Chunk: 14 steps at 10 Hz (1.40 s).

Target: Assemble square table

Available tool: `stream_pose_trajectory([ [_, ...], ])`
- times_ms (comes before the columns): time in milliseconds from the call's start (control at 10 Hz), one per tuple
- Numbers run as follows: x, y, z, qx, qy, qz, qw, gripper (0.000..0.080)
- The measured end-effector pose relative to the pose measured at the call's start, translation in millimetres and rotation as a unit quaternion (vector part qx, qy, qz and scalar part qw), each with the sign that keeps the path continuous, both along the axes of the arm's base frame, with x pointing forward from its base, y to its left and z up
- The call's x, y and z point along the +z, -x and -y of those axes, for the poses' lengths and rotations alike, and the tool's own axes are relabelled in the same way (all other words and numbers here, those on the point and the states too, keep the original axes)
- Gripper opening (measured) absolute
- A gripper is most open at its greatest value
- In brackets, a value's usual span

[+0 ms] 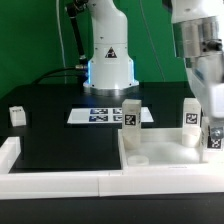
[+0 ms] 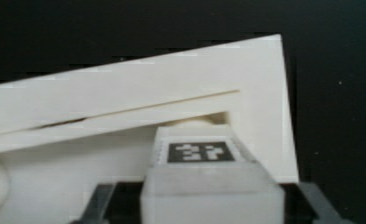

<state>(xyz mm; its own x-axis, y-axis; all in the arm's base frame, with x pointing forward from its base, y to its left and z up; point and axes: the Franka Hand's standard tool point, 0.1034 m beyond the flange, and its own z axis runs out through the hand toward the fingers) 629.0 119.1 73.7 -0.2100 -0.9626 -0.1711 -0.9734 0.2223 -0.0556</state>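
Nearest in the exterior view: white border bars (image 1: 60,182) along the front edge of the black tabletop (image 1: 50,120), with a raised end at the exterior view's left. Just behind, at the exterior view's right, one square table top (image 1: 165,155), a white tray with raised rim, lying flat against the bars. Legs counted in the exterior view: four. One leg (image 1: 212,138) at the right edge, inside the hand (image 1: 213,150), over the right part of the tray. One second leg (image 1: 190,114) standing near the tray's far right side. One third leg (image 1: 130,116) standing at the tray's far left corner. One fourth leg (image 1: 16,116) alone at the exterior view's left, well apart from the others. Arm reaching down from the upper right, wrist about vertical, hand pointing down. Wrist view: hand (image 2: 205,200) partly closed, fingers pressed on both sides of the tagged leg (image 2: 205,160), tray rim (image 2: 251,75) behind it. Farther back: one marker board (image 1: 105,115) flat on the tabletop, then the robot base (image 1: 110,65)
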Motion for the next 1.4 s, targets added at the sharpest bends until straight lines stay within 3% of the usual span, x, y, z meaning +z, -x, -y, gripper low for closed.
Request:
stream_pose_trajectory([
  [500,-1.7,1.2,10.8,-0.105,0.005,-0.014,0.994,0.0294],
  [600,-2.3,1.5,10.6,-0.105,0.005,-0.014,0.994,0.0373],
  [700,-2.0,1.4,10.4,-0.103,0.005,-0.014,0.995,0.051],
  [800,3.5,4.1,10.7,-0.075,0.005,-0.009,0.997,0.051],
  [900,17.3,10.0,19.2,-0.05,0.0,0.0,0.999,0.062],
  [1100,39.5,19.6,50.1,-0.033,0.004,0.027,0.999,0.064],
  [1200,44.1,18.7,56.9,-0.034,0.006,0.034,0.999,0.0648],
  [1400,40.2,19.8,53.9,-0.03,0.008,0.031,0.999,0.0649],
])
